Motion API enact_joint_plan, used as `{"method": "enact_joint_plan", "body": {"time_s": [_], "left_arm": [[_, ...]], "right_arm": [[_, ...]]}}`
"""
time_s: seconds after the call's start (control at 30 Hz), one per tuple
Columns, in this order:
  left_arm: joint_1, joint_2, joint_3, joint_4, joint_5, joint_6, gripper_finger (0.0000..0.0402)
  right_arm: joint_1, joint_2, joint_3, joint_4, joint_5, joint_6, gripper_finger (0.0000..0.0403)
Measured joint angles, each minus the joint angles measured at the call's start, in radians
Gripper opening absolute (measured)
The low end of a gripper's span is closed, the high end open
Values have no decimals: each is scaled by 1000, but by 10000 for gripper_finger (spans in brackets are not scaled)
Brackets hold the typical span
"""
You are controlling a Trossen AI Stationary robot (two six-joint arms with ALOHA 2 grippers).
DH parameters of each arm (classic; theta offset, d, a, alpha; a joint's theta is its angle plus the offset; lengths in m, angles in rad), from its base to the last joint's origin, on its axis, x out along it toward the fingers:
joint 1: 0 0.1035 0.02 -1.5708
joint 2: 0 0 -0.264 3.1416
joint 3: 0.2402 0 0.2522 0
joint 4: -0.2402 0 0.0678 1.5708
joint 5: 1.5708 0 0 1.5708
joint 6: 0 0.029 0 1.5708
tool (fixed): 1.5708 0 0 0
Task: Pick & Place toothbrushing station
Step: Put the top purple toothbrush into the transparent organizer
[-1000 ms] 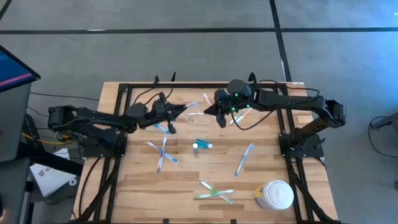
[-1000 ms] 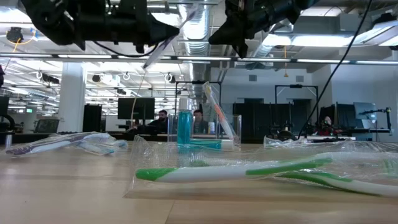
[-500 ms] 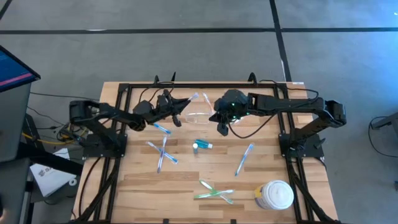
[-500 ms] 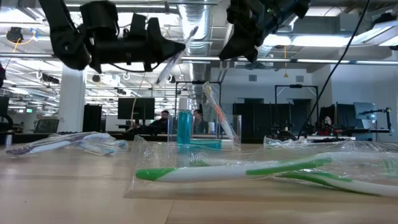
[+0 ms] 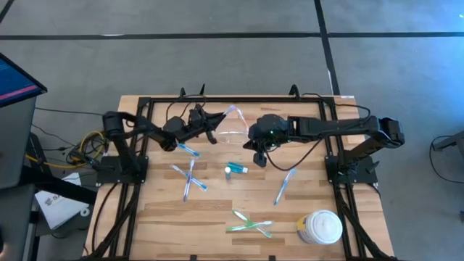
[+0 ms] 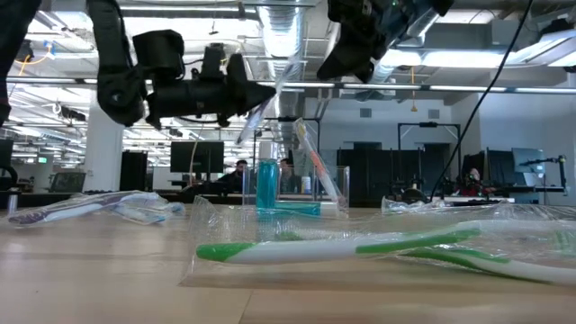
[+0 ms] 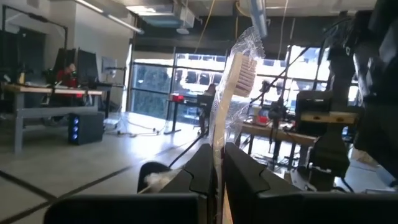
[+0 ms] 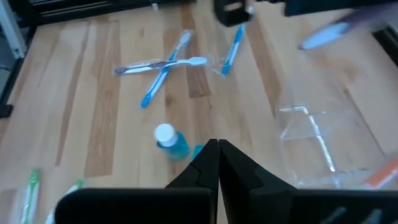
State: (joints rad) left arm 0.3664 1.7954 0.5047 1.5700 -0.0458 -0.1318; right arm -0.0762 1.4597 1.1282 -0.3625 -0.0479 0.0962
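Observation:
My left gripper (image 5: 209, 133) is shut on a whitish toothbrush (image 5: 226, 116) in a clear wrapper, held in the air just left of the clear holder (image 5: 230, 133). The holder stands on the table at the far middle, and a toothbrush (image 6: 313, 166) leans in it. My right gripper (image 5: 259, 157) is shut and empty above the table, right of the teal tube (image 5: 235, 169), which also shows in the right wrist view (image 8: 171, 140). Blue toothbrushes (image 5: 188, 177) lie crossed on the left. Another blue toothbrush (image 5: 285, 185) lies on the right. My left gripper pinches the wrapped toothbrush's handle (image 7: 218, 142) between its two fingers. The brush runs on past the fingertips along the fingers. It is lifted clear and slants up toward the table's right, with its bristle head (image 7: 243, 67) uppermost.
Green toothbrushes (image 5: 250, 225) in clear wrap lie near the front edge. A white round lidded jar (image 5: 320, 227) stands at the front right. One more blue toothbrush (image 5: 188, 150) lies under the left arm. A black frame (image 5: 145, 109) borders the table.
My left gripper has gone toward the table's right, toward the clear holder, carrying the toothbrush, which now slants up more steeply. My right gripper has gone from beside the holder toward the table's near edge and stays shut.

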Motion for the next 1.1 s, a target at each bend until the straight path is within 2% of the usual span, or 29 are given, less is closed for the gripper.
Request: {"method": "enact_joint_plan", "body": {"time_s": [0.47,0.83,1.1], "left_arm": [[50,51,31,2,106,-14,14],[50,105,36,1,106,-26,14],[50,171,105,1,114,-39,14]], "right_arm": [[38,0,0,-3,4,-7,0],[37,0,0,3,4,-10,0],[37,0,0,4,4,-10,0]]}}
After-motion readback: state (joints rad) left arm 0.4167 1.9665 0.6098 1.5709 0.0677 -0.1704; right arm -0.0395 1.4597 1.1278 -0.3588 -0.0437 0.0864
